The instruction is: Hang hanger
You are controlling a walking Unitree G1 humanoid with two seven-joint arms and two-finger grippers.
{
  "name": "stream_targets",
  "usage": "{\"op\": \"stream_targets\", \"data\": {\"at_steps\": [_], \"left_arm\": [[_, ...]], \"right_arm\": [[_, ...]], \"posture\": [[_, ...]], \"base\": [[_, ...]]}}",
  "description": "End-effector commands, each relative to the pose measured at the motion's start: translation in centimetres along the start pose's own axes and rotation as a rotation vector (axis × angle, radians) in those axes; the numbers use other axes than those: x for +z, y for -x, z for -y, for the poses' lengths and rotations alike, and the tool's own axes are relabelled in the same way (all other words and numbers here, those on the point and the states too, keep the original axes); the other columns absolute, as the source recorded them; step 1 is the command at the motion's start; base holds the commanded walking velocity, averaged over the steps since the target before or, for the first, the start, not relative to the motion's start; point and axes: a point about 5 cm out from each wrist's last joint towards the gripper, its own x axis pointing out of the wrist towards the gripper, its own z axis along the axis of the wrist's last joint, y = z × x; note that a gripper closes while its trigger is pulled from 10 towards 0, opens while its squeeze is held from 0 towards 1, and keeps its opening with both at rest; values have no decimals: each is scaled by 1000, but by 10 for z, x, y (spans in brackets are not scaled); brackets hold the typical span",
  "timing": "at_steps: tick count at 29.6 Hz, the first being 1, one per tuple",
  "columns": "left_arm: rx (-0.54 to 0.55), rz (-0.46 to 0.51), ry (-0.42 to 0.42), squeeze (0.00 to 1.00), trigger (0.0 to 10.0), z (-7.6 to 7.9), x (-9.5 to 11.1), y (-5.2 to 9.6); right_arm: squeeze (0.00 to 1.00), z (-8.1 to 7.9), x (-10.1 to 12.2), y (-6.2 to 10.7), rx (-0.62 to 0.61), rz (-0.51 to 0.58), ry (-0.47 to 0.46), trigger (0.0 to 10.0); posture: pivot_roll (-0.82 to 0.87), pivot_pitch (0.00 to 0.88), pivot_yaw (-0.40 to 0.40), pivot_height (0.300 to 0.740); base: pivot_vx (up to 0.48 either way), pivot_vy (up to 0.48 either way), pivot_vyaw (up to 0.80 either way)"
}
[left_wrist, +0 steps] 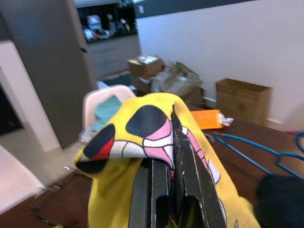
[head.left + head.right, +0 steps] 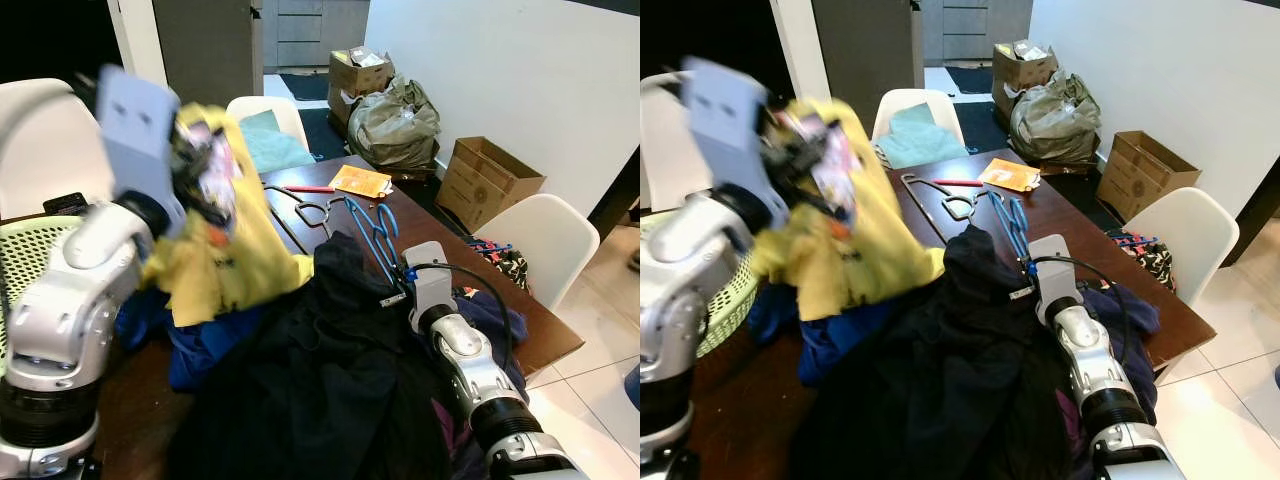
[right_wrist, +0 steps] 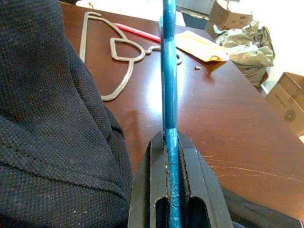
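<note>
Left gripper [image 1: 173, 142] pinching yellow shirt [image 2: 225, 250] aloft, right gripper [image 3: 170, 142] clamping blue hanger [image 3: 168, 71] above the surface [image 3: 228, 123], seemingly for threading.

Your left gripper [image 2: 200, 165] sits upper left above the clothes pile [image 2: 300, 370]; hangers [image 2: 340, 215] lie centre on the table [image 2: 470, 270], boxes [image 2: 485, 180] right

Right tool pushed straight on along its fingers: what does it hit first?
Probably nothing soon. The right tool, shut on the blue hanger, points along it over bare table. Beyond lie the grey hanger and orange packet, both slightly off line; depth unclear.
</note>
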Motion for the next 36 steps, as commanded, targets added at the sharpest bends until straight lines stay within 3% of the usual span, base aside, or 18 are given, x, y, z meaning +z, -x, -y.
{"op": "stream_targets", "data": {"at_steps": [1,4,6,7,9,10,12,13,14,15,16,18,19,22,23,27,28,36], "left_arm": [[-34,13,28,0,0,6,0,1],[-55,82,120,0,0,3,13,-3],[-55,82,120,0,0,3,13,-3],[-89,138,159,0,0,1,27,-7],[-89,138,159,0,0,1,27,-7],[-159,235,227,0,0,2,50,-12],[-159,235,227,0,0,2,50,-12],[-250,345,320,0,0,5,75,-14],[-250,345,320,0,0,5,75,-14],[-324,436,412,0,0,6,94,-13],[-324,436,412,0,0,6,94,-13],[-411,497,549,0,0,6,104,-12],[-411,497,549,0,0,6,104,-12],[-421,397,557,0,0,14,82,-15],[-437,306,577,0,0,25,59,-17],[-457,255,626,0,0,30,43,-15],[-381,202,666,0,0,18,23,-11],[-239,117,654,0,0,-5,-1,-3]], "right_arm": [[0,-4,-13,3,3,-53,-40,10000],[0,-5,-13,2,5,-54,-45,10000],[0,-5,-13,2,5,-54,-45,10000],[0,-6,-12,1,7,-55,-47,10000],[0,-6,-12,1,7,-55,-47,10000],[0,-6,-12,0,7,-56,-49,10000],[0,-6,-12,0,7,-56,-49,10000],[0,-7,-12,-1,6,-56,-52,10000],[0,-7,-12,-1,6,-56,-52,10000],[0,-7,-12,-2,5,-57,-54,10000],[0,-7,-12,-2,5,-57,-54,10000],[0,-6,-12,-2,-1,-57,-56,10000],[0,-6,-12,-2,-1,-57,-56,10000],[0,-5,-12,-2,-3,-57,-60,10000],[0,-5,-12,-2,0,-58,-61,10000],[0,-6,-12,-3,5,-59,-63,10000],[0,-6,-13,-2,8,-59,-65,10000],[0,-5,-13,-1,8,-59,-65,10000]], "posture": [[106,0,-26,740],[107,0,-26,740],[107,0,-26,740],[104,0,-23,740],[104,0,-23,740],[99,0,-17,740],[99,0,-17,740],[92,0,-7,740],[92,0,-7,740],[91,0,-5,740],[91,0,-5,740],[87,0,-3,740],[87,0,-3,740],[92,0,-6,740],[95,0,-8,740],[92,0,-5,740],[91,0,-6,740],[90,0,-6,740]], "base": [[0,0,0],[0,0,0],[0,0,0],[0,0,0],[0,0,0],[0,0,0],[0,0,0],[0,0,0],[0,0,0],[0,0,0],[0,0,0],[0,0,0],[0,0,0],[0,0,0],[0,0,0],[0,0,0],[0,0,0],[0,0,0]]}}
